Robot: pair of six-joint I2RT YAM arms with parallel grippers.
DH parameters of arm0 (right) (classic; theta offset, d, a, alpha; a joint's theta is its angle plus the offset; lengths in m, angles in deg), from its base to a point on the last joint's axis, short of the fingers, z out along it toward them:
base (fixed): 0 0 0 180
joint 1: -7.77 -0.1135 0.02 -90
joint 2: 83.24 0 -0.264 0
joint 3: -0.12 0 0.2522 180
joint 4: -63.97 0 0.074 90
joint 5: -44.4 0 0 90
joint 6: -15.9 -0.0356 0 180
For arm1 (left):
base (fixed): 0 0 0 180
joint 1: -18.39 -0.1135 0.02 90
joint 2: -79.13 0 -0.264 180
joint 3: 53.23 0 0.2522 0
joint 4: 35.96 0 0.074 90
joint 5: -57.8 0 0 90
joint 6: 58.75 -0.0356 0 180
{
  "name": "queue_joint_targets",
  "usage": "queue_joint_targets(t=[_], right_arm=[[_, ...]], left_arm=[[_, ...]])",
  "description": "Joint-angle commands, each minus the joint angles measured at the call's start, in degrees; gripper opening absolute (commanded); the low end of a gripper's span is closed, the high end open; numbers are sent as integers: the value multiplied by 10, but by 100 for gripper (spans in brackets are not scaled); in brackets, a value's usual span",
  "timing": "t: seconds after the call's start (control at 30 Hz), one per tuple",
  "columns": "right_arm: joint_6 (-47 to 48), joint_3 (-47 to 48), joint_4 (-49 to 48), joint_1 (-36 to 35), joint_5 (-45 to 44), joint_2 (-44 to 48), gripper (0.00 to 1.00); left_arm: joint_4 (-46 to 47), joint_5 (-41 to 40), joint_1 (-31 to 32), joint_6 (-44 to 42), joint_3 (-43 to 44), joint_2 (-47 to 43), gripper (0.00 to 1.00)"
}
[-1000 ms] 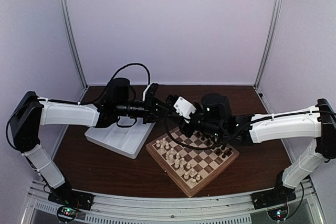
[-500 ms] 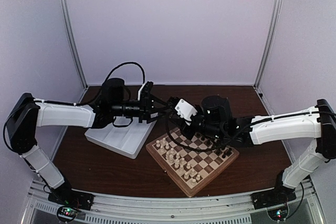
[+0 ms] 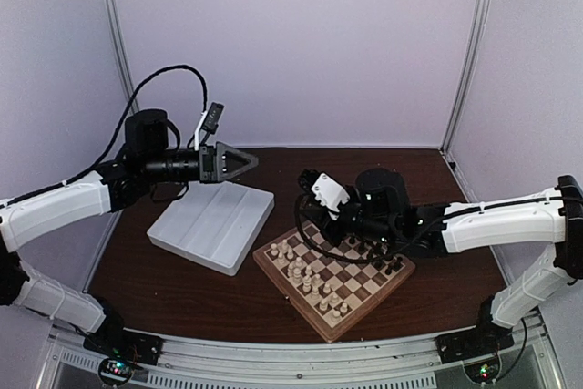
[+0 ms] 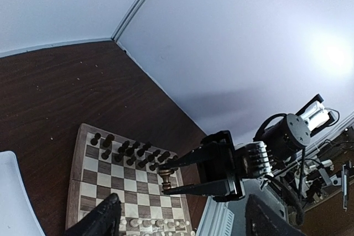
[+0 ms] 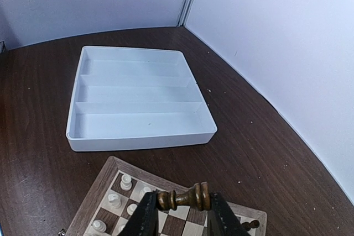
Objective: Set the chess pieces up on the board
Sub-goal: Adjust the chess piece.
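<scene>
One board (image 3: 292,300) and one tray (image 3: 211,225) with three compartments. Two arms, the left arm (image 3: 55,207) and the right arm (image 3: 501,219), with one gripper apiece: left gripper (image 3: 250,163), right gripper (image 4: 166,177). One dark piece (image 5: 184,198) is off the board, between the right gripper's fingers. On the board, dark pieces (image 4: 135,152) stand in roughly two rows, and so do white pieces (image 3: 305,275). Both are too small and crowded for an exact count.

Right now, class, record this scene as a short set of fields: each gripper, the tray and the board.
left gripper: open, empty, raised in the air near the tray
right gripper: shut on one dark chess piece, over the board
tray: white, three compartments, all empty
board: cream pieces along one side, dark pieces along the opposite side
</scene>
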Motion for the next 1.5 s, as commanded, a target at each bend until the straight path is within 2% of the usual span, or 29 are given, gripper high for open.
queue_joint_targets(t=[0.0,0.23,0.3,0.43,0.57,0.8,1.07,1.2,1.47], right_arm=[[-29,2,26,-2,5,20,12],[-54,9,47,9,14,28,11],[-65,14,55,17,24,30,11],[-90,31,77,31,51,34,11],[-108,43,93,38,68,40,11],[-162,81,147,52,110,49,11],[-269,111,176,64,214,51,11],[-336,115,153,78,289,35,11],[-491,127,70,124,409,-3,10]], left_arm=[[-65,-35,-2,-155,5,-44,80],[17,-90,-1,-233,-54,-80,84],[81,-82,-1,-255,-87,-85,91],[193,-92,0,-281,-146,-90,91],[180,-86,0,-322,-137,-80,90],[220,-5,1,-415,-153,-78,89],[248,59,7,-537,-157,-47,86],[264,84,12,-605,-148,-19,86],[288,122,14,-639,-106,61,80]])
